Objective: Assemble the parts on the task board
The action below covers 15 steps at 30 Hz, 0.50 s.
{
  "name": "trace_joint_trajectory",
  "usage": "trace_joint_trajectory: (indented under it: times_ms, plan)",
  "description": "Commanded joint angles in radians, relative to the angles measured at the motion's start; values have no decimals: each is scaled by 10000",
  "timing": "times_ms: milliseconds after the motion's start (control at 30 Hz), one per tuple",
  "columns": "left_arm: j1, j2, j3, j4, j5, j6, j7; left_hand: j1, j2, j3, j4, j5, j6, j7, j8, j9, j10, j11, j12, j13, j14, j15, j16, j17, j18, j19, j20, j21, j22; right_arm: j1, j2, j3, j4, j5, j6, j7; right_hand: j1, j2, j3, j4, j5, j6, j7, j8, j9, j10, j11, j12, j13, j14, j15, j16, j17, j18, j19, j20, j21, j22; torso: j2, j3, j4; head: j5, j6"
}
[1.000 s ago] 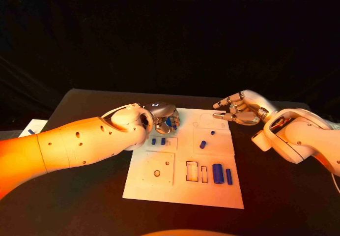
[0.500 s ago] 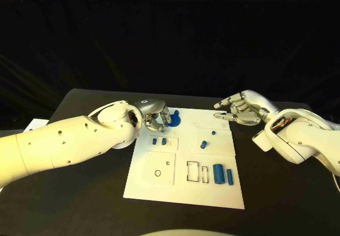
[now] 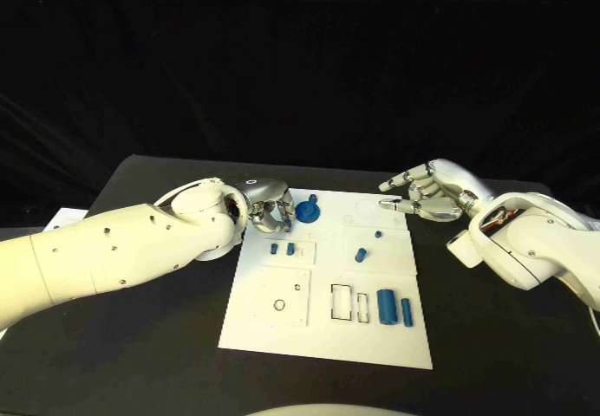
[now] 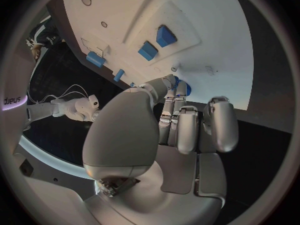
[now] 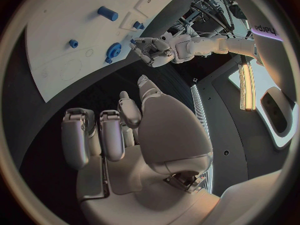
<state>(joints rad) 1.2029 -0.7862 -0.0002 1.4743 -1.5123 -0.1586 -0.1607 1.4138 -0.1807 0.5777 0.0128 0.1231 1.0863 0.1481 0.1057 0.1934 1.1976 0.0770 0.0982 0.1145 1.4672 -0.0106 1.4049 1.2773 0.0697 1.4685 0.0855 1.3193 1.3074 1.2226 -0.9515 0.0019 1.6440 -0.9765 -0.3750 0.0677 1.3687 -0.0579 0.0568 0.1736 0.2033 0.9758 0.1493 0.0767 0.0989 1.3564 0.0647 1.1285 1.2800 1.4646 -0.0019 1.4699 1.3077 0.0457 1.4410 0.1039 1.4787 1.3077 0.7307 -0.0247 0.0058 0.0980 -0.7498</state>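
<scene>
The white task board lies in the middle of the table. A round blue part with a short stub lies on its far left corner. My left hand hovers just left of it with its fingertips at the part's edge and nothing in its grip. My right hand hangs over the board's far right corner with its fingers loosely curled and nothing in it. In the right wrist view the round part sits a little apart from the left hand.
Two small blue pieces stand in a panel on the board's left. A peg and a short cylinder lie near its middle. Two blue cylinders lie beside rectangular slots. A white object sits at the table's left edge.
My left hand has drawn back to the left off the round blue part, which now lies uncovered on the board. The right hand has stayed in place.
</scene>
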Motion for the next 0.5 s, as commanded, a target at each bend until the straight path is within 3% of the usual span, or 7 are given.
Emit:
trace_joint_trajectory:
  times_ms: [33, 500]
  plan:
    - [-3, 56, -8, -33, 79, 362, -57, -133, -1, 20, 23, -17, 49, -6, -46, -12, 78, 26, -61, -16, 474, 58, -5, -21, -157, 342, 59, -18, 1072, -9, 13, 0, 2, -86, 91, 64, 75, 47, -31, -43, 58, 90, 8, -38, 9, 37, -22, 50, 8, 705, -69, -51, 1069, -40, -39, 1, -57, 1039, 3, 6, -7, -4, -20]
    - [-11, 96, -30, -61, 63, 659, -135, -175, -11, 6, 32, -25, 55, -8, -58, -17, 87, 26, -82, -18, 470, 56, -10, -37, -156, 341, 61, -24, 1070, -11, 11, 0, -1, -86, 90, 64, 75, 47, -31, -43, 58, 90, 8, -38, 9, 37, -22, 50, 8, 705, -69, -51, 1069, -40, -39, 1, -57, 1039, 3, 8, -6, -25, -47]
